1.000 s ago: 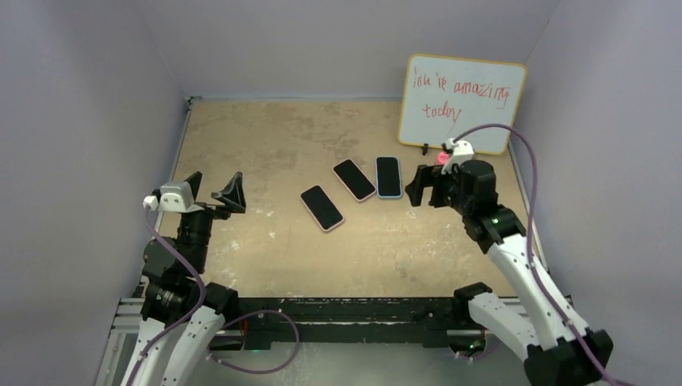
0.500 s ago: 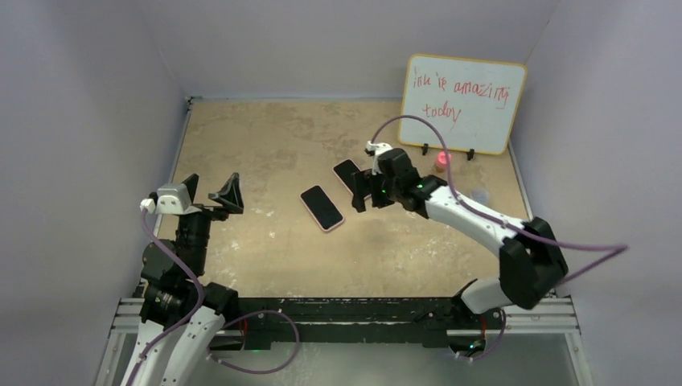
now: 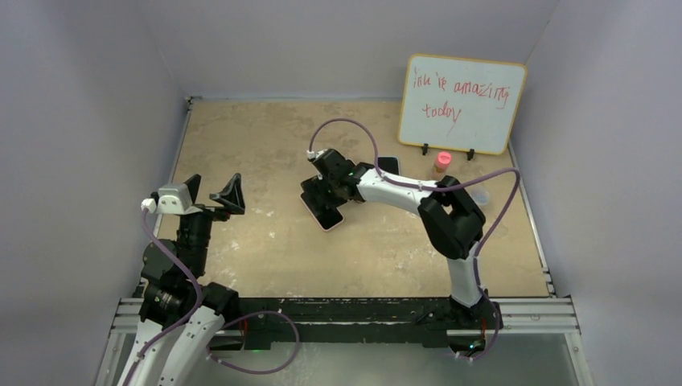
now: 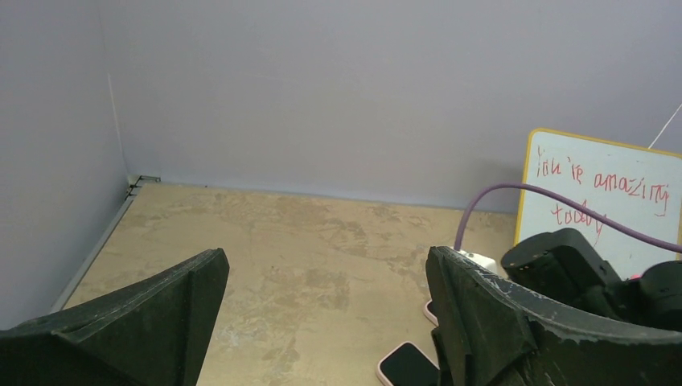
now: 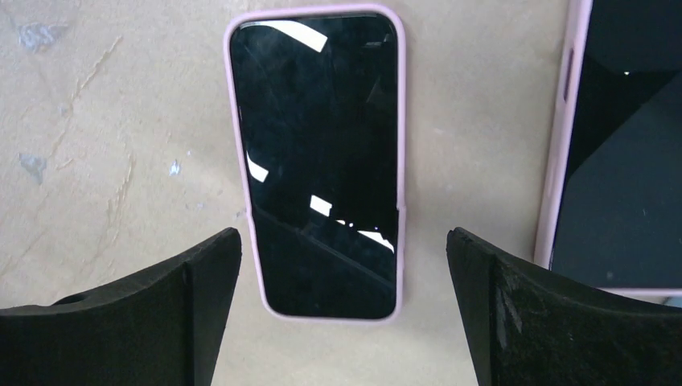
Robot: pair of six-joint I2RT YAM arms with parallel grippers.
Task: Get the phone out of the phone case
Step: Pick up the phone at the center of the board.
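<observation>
The phone (image 5: 320, 161), in its pink case (image 5: 239, 177), lies flat and screen up on the desk (image 5: 104, 121), mid-frame from above. It sits directly under the right fingers (image 5: 169, 322), which stand wide apart on either side of it and touch nothing. The left fingers (image 4: 145, 322) are also apart and empty, at the lower left. The phone's long axis runs top to bottom in the wrist view; you cannot tell which end is its top. Expect a light, stiff slab with slick, breakable glass in a softer rim. Grip across the long edges, then peel the rim back at a corner.
</observation>
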